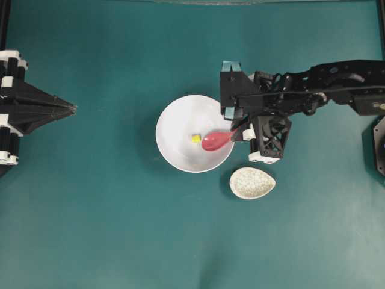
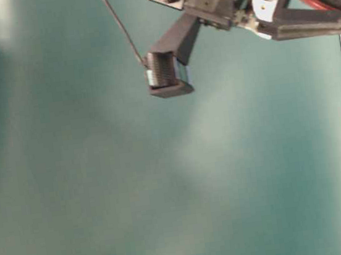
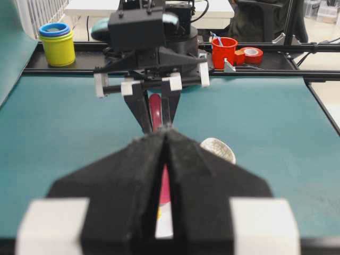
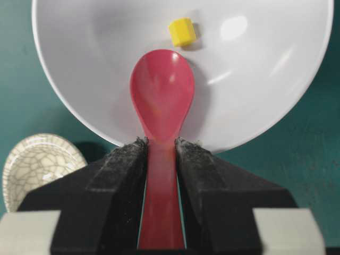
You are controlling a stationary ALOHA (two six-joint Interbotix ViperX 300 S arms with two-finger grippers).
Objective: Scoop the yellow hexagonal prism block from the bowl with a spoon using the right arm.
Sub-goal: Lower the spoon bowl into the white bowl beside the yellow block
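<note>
— Right gripper [image 4: 160,154] is pinching the pink-red spoon [image 4: 161,95] by its handle, both black fingers [image 4: 123,164] pressed against it, scoop out over the white bowl [image 4: 265,79].

— And the yellow hexagonal prism block [image 4: 182,32]?

— Lying on the bowl's floor, just beyond the tip of the scoop, apart from it by a sliver. From overhead the bowl [image 1: 174,129] sits near the middle of the teal table [image 1: 108,229], the block [image 1: 196,138] just left of the spoon [image 1: 216,141].

— Left gripper?

— Parked at the table's left edge [image 1: 73,108], fingers pressed together, holding nothing.

— Any writing anywhere?

— None I can read. A speckled egg-shaped spoon rest [image 1: 252,182] lies just beside the bowl, toward the near right.

— Room to move?

— Bare teal cloth lies all around: left of the bowl, along the far edge, and across the whole near side.
</note>
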